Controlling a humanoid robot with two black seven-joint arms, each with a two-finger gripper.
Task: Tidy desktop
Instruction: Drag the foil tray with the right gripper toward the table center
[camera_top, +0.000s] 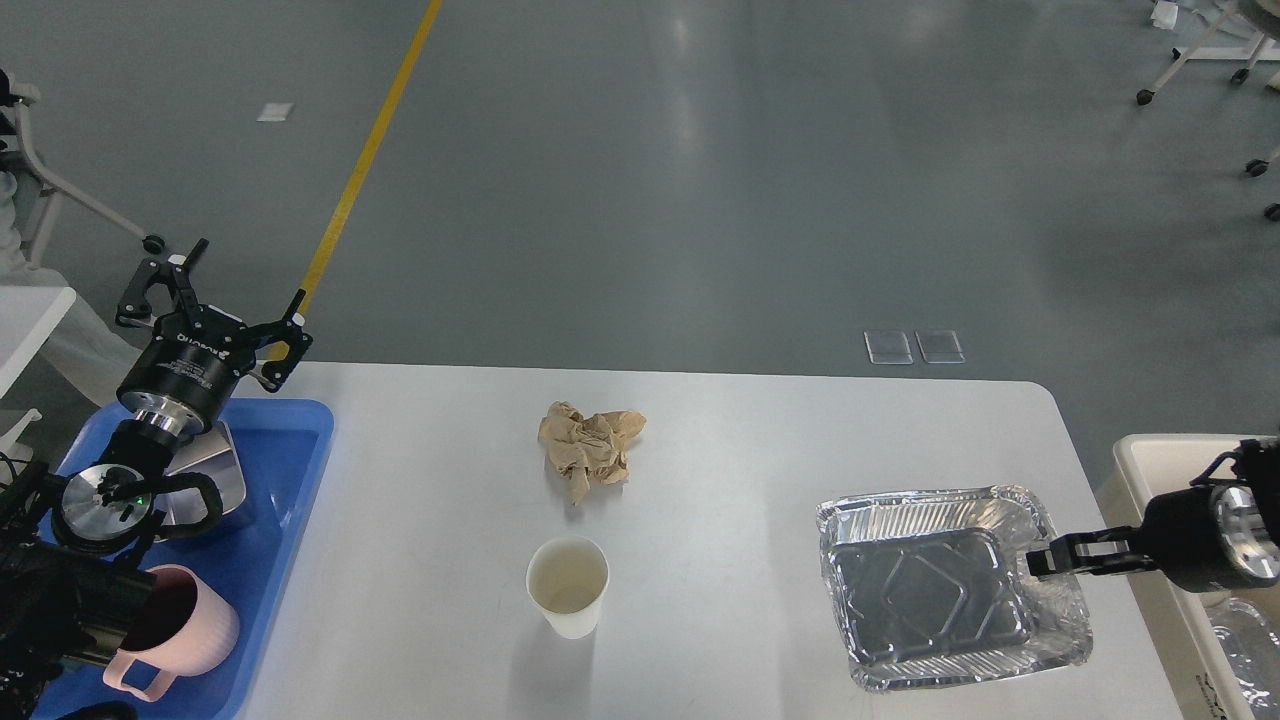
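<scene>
The white desktop (760, 450) holds a crumpled brown paper ball (590, 448) at the middle, and a white paper cup (568, 586) stands upright in front of it. My right gripper (1042, 561) is shut on the right rim of a foil tray (940, 586) and holds it tilted above the desktop's right front part. My left gripper (208, 294) is open and empty, raised above the back left corner over the blue tray (290, 470).
The blue tray holds a pink mug (180, 628) and a shiny metal container (215, 470). A cream bin (1180, 480) stands to the right of the desktop, with something foil-like in it. A small white side table (25, 320) is at far left.
</scene>
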